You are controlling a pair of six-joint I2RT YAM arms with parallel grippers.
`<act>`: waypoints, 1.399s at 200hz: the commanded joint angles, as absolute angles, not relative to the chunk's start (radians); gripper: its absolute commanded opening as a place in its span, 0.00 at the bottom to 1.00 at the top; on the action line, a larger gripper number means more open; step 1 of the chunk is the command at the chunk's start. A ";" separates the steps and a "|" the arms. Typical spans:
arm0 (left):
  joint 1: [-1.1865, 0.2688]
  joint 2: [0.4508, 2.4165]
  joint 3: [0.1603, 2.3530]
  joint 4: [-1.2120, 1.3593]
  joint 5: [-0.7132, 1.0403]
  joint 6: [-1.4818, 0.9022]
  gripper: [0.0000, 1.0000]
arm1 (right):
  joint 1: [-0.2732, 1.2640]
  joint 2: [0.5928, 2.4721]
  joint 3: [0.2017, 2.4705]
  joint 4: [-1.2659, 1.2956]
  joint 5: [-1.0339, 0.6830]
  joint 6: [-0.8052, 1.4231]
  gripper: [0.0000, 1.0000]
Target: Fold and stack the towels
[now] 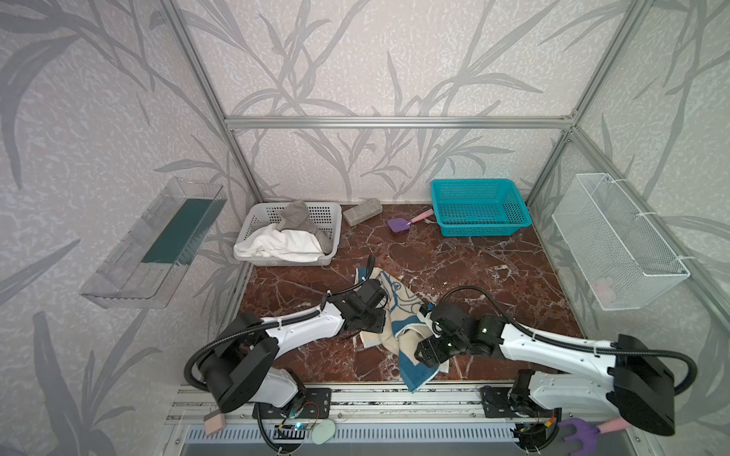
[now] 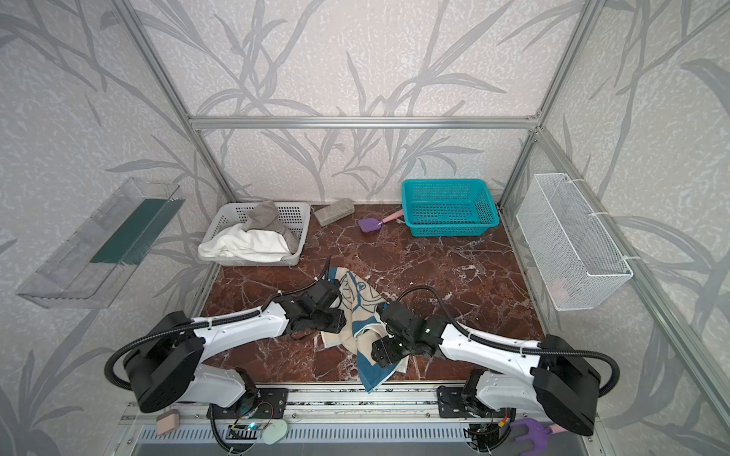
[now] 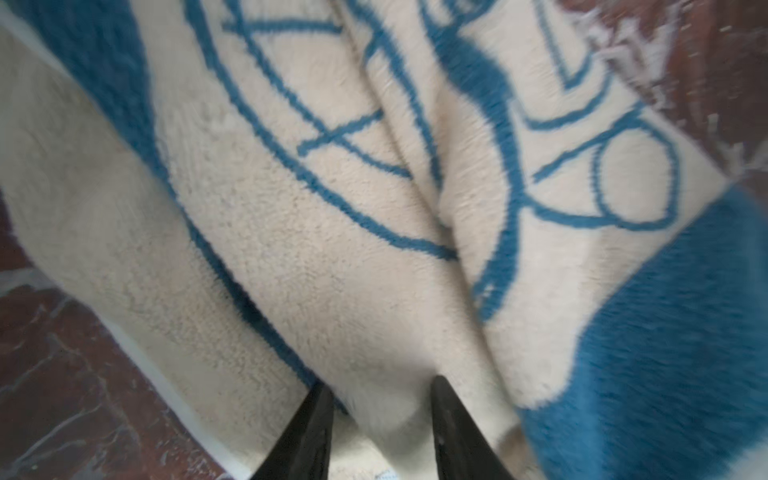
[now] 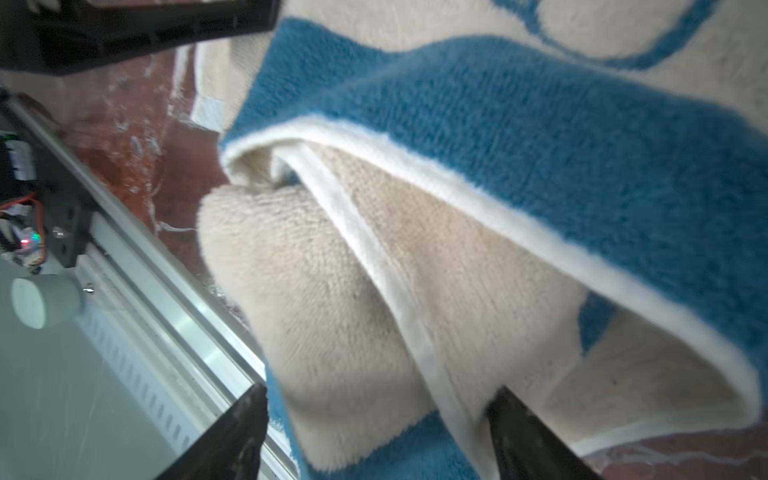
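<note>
Table (image 1: 474, 276) holds blue towel (image 1: 399, 316), crumpled at front centre, one corner over front edge. Left gripper (image 3: 382, 395) partway closed, beige fold filling gap between fingers; whether pinched firmly, cannot tell. Right gripper (image 4: 378, 399) wide apart, straddling white-hemmed edge, not clamped. White towel (image 1: 284, 244) and grey towel (image 1: 294, 215) heaped in basket (image 1: 337, 233), back left.

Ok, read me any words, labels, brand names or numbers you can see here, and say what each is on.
Nothing legible anywhere.
The blue-bordered towel carries only a cartoon outline, no letters.
Its small white tag is too blurred to read.
</note>
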State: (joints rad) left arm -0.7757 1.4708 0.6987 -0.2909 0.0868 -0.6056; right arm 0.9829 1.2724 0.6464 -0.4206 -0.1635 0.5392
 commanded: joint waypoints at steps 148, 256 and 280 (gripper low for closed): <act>-0.629 1.405 0.712 -0.446 -0.011 -0.571 0.47 | 0.320 1.084 0.759 -0.740 -0.182 0.358 0.59; -0.633 1.310 0.683 -0.350 0.131 -0.674 0.47 | 0.843 1.612 1.138 -0.637 0.051 0.182 0.67; -0.676 1.301 0.623 -0.233 0.183 -0.748 0.53 | 0.848 1.769 1.261 -0.640 0.090 0.136 0.69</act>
State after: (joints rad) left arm -0.6415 1.3254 0.6754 -0.3355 0.1120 -0.6594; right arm 0.8410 1.6623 1.1656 -0.6239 0.0109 0.2146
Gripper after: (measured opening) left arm 0.499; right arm 0.686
